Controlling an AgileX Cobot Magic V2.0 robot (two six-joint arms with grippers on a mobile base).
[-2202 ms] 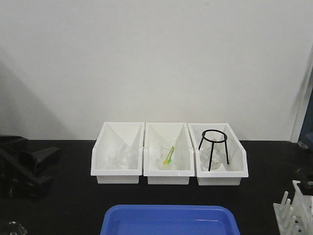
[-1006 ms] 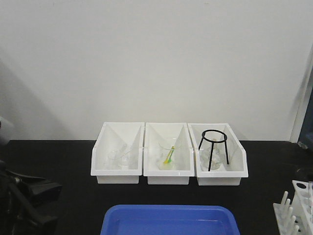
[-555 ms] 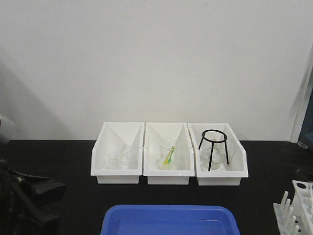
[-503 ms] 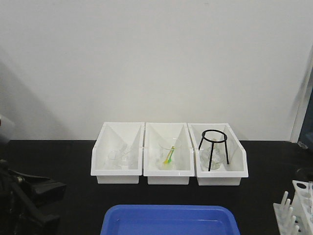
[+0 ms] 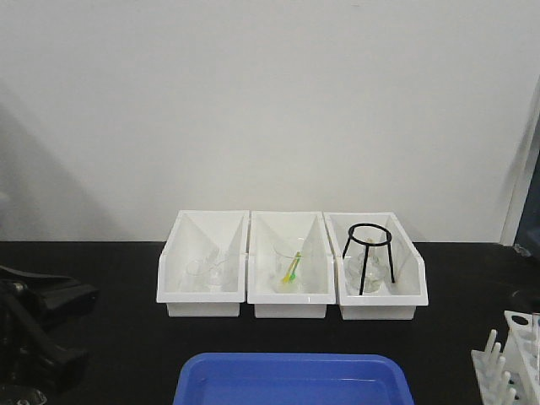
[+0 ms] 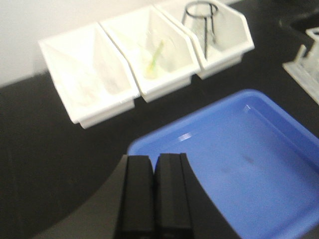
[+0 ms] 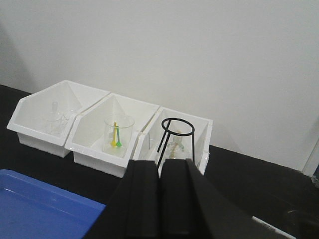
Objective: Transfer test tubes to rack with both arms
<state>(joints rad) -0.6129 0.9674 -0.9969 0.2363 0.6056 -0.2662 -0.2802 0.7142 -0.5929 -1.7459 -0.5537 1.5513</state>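
Observation:
A white test tube rack (image 5: 509, 361) stands at the front right edge of the black table; it also shows blurred in the left wrist view (image 6: 305, 59). I see a clear test tube in the rack. My left gripper (image 6: 155, 158) is shut with nothing between its fingers, to the left of the blue tray (image 6: 239, 164). The left arm (image 5: 38, 325) shows at the far left of the front view. My right gripper (image 7: 159, 162) is shut and holds nothing, facing the right-hand bin.
Three white bins stand in a row at the back: the left (image 5: 202, 266) holds clear glassware, the middle (image 5: 289, 266) a beaker with green and yellow sticks, the right (image 5: 375, 266) a black tripod stand over glassware. The blue tray (image 5: 291, 380) sits at the front centre.
The left arm dropped lower at the left edge, then rose again and drew back to the left. Bins, tray and rack have not moved.

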